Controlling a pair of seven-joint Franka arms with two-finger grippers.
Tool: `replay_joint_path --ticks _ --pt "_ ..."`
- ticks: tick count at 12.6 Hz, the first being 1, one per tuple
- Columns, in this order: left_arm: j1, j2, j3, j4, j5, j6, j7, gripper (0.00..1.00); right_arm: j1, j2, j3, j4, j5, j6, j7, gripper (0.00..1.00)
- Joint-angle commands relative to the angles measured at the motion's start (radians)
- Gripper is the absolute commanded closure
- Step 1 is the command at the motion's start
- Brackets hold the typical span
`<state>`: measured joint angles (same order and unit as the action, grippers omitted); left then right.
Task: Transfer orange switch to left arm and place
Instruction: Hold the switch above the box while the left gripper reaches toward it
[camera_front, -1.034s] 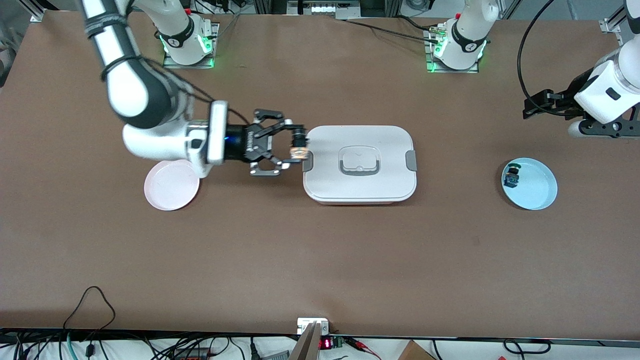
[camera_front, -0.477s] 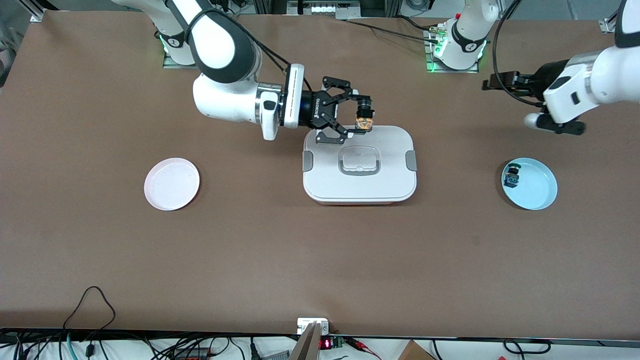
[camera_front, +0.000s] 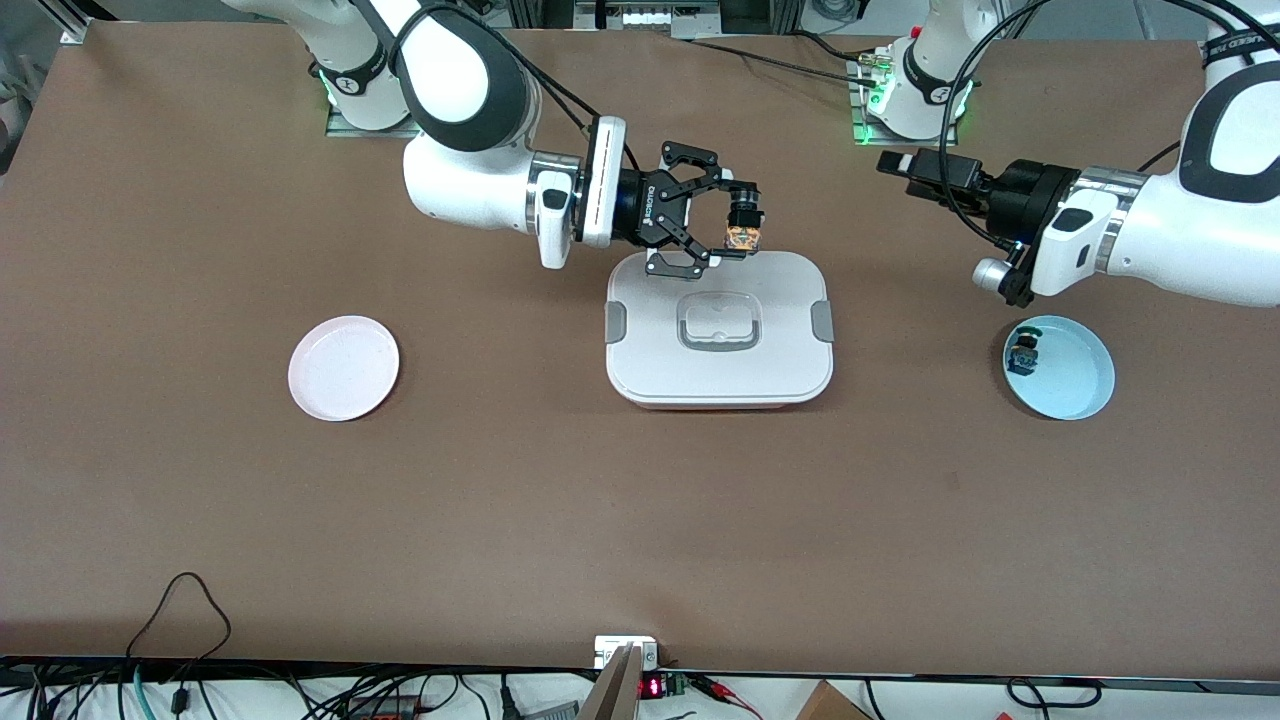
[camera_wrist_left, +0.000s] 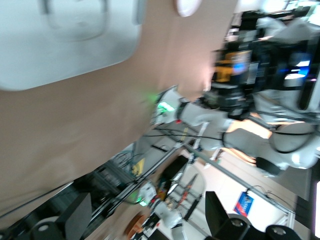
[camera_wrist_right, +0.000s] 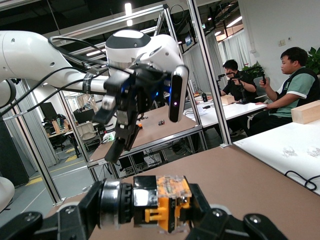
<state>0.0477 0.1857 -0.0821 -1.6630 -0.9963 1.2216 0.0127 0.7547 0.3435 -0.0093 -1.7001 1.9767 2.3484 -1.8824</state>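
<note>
While the right gripper (camera_front: 738, 232) hangs over the farther edge of the smooth white rounded box (camera_front: 719, 327), it's clamped on the tiny orange switch (camera_front: 742, 238), a black cylinder with an orange plastic midsection. The left gripper (camera_front: 905, 170) is over bare brown table toward its own end, fingers spread wide and holding nothing, pointing at the switch.

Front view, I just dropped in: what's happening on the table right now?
The right gripper is shut on the orange switch, holding it in the air over the edge of the box nearest the robots' bases. The left gripper is open and up in the air, pointing toward the switch as if for a handover. A pink plate sits empty; the blue plate holds another small switch.
</note>
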Motion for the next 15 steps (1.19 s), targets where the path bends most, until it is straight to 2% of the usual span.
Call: replay_joint_path --ticks 1,4,6,8,11,15 --pt "0.011 -0.008 -0.018 -0.032 -0.176 0.065 0.036 0.0 0.017 -0.014 -0.009 0.004 0.024 0.032 0.002 1.0" --pt "0.014 -0.025 -0.018 -0.072 -0.275 0.183 0.062 0.0 0.017 -0.015 -0.011 0.004 0.024 0.037 0.003 1.0" --pt "0.003 -0.025 -0.021 -0.118 -0.382 0.255 0.064 0.0 0.017 -0.021 -0.009 0.002 0.025 0.04 0.003 1.0" --pt "0.004 -0.023 -0.039 -0.149 -0.397 0.305 0.096 0.0 0.017 -0.021 -0.011 0.002 0.024 0.04 0.003 1.0" --pt "0.003 -0.017 -0.105 -0.23 -0.528 0.374 0.194 0.0 0.017 -0.021 -0.009 0.002 0.025 0.04 0.003 1.0" --pt "-0.003 -0.003 -0.166 -0.262 -0.59 0.414 0.228 0.0 0.017 -0.023 -0.009 0.002 0.025 0.051 0.003 1.0"
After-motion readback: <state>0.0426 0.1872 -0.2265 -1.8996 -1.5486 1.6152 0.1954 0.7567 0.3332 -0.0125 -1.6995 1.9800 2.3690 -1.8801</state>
